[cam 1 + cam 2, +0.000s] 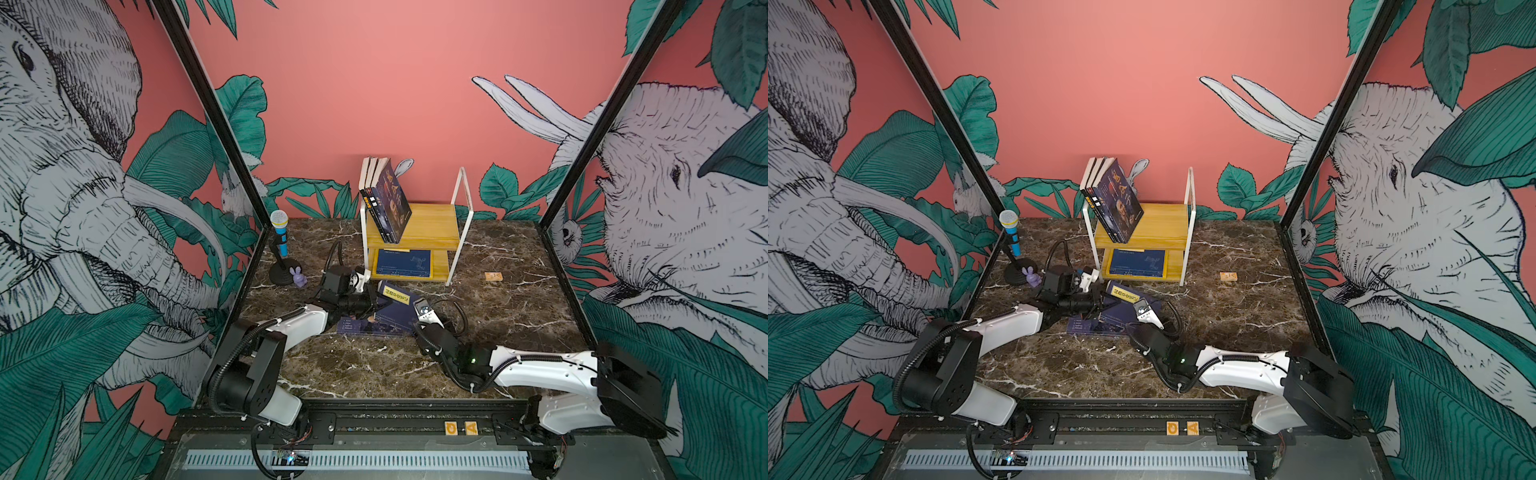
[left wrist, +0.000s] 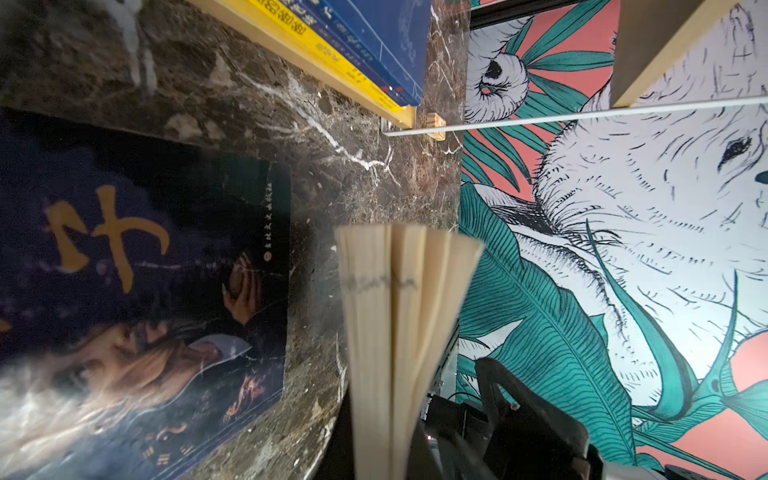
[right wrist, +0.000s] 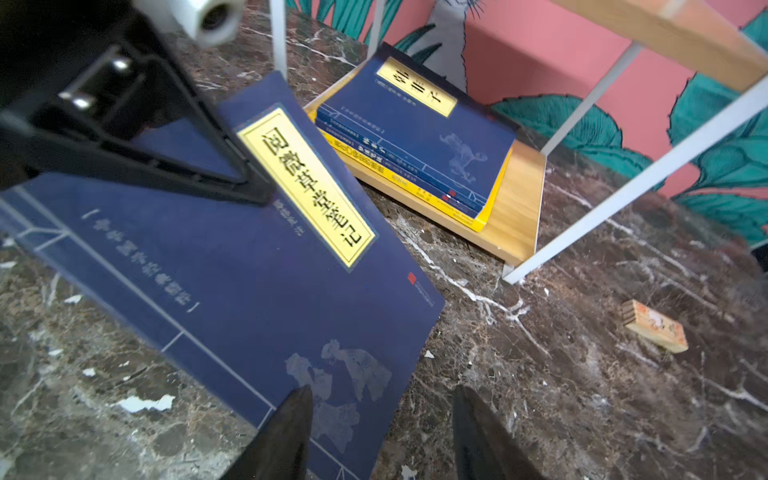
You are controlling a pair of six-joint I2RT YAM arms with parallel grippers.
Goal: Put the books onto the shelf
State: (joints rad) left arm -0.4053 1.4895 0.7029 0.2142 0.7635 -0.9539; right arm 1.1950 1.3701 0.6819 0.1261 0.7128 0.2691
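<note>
The left tool [image 1: 376,300] is clamped shut on the left edge of the labelled book [image 3: 249,291], a navy paperback with a yellow title strip, held tilted just in front of the shelf [image 1: 432,226]. The right tool [image 3: 382,432] stands with its jaws apart at that book's near right corner and holds nothing.

A grip on one edge alone is the main risk. The left wrist view shows the pages [image 2: 399,291] splaying, so the book may flop open, sag or slide out when lifted. Its far corner is close to the shelf's white leg [image 3: 278,37] and could catch there. A knock could tip the standing books [image 1: 384,199] leaning at the left end of the upper board. The portrait book [image 2: 145,291] lies flat on the bench [image 1: 498,324] beneath and may get dragged along. The lower board carries a pile [image 3: 415,137], so room there looks tight.

I cannot tell whether the held book's low edge rests on the portrait book, or whether the right tool touches the cover. The left tool's under jaw is hidden, and the arms cover most of the portrait book in both top views
</note>
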